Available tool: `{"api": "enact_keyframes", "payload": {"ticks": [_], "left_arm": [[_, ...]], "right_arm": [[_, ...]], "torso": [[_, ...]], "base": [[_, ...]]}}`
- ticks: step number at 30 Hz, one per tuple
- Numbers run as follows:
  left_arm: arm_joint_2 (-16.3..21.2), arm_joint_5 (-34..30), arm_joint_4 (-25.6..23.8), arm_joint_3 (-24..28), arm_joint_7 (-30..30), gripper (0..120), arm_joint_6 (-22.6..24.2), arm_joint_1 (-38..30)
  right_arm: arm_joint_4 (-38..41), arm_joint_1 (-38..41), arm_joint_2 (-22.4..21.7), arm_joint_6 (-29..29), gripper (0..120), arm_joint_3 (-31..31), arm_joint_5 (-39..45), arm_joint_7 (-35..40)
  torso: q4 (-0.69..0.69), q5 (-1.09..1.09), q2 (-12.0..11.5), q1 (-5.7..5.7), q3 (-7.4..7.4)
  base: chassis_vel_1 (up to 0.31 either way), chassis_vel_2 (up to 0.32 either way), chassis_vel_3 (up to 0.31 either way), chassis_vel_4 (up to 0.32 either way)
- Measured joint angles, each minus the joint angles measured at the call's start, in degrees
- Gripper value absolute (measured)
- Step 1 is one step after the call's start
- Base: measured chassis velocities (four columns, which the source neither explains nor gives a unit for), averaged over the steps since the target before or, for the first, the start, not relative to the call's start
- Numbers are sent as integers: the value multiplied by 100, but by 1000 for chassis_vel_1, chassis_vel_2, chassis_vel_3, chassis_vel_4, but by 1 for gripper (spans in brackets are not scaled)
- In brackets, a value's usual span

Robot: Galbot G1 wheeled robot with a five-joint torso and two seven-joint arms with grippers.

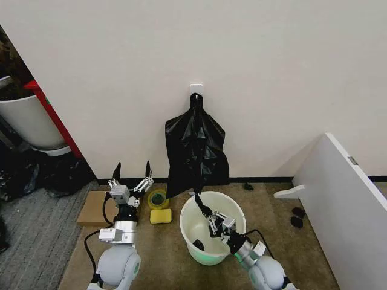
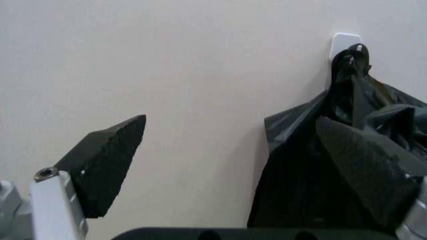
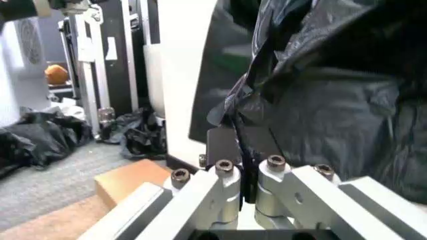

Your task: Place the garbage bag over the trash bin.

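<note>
A bunch of black bags (image 1: 196,151) hangs from a white wall hook (image 1: 196,89). A thin strand of the garbage bag (image 1: 200,203) stretches from the bunch's lower edge down to my right gripper (image 1: 211,219), which is shut on it just above the mouth of the trash bin (image 1: 233,202). In the right wrist view the gripper (image 3: 243,145) pinches the crinkled black plastic of the bag (image 3: 320,100). The cream-white bin stands on the floor below the bunch. My left gripper (image 1: 132,166) is raised to the left of the bags, open and holding nothing; in its wrist view (image 2: 233,150) it faces the wall and the bunch (image 2: 333,165).
A yellow sponge (image 1: 161,215) and a tape roll (image 1: 158,198) lie between my left arm and the bin. A brown board (image 1: 94,208) lies at the left. A white panel (image 1: 344,199) stands at the right. A white tub with a red frame (image 1: 30,121) stands far left.
</note>
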Motion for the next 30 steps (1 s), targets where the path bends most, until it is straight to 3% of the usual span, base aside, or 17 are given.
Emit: {"api": "enact_keyframes", "payload": {"ticks": [7, 12, 14, 17, 19, 22, 27, 30], "left_arm": [[-24, 33, 24, 0, 0, 100, 2, 0], [-48, 73, 45, 6, 1, 100, 2, -1], [-52, 80, 46, 9, 1, 100, 2, -3], [-64, 117, 72, 15, 3, 100, -4, -3], [-65, 151, 92, 22, 4, 100, -11, 4], [-66, 161, 105, 24, 3, 100, -13, 5], [-67, 171, 141, 15, -5, 100, -13, 0], [-57, 171, 143, -1, -18, 100, -11, -6]], "right_arm": [[-57, 121, 6, 322, 22, 379, 201, -584], [199, 215, -65, 379, 43, 646, 1290, -1541], [310, 215, -83, 378, 49, 641, 1274, -1250], [579, 318, -39, 220, 62, 283, 253, 1096], [501, 482, 52, 109, 69, 13, -487, 1909], [372, 626, 108, 34, 75, -197, -803, 2253], [-186, 1290, 395, -416, 97, -915, -1762, 3342], [-411, 1561, 544, -686, 100, -1125, -1914, 3693]], "torso": [[0, 0, -1, 0, 0], [0, -1, -1, 0, 0], [-1, -1, -1, 0, 0], [0, -2, -1, 0, 0], [0, -1, -1, 0, 0], [-1, -2, -1, 0, 0], [0, -2, -1, 0, 0], [0, -2, -1, 1, 0]], "base": [[0, 0, 0, 0], [0, 0, 0, 0], [0, 0, 0, 0], [0, 0, 0, 0], [0, 0, 0, 0], [0, 0, 0, 0], [0, 0, 0, 0], [0, 0, 0, 0]]}}
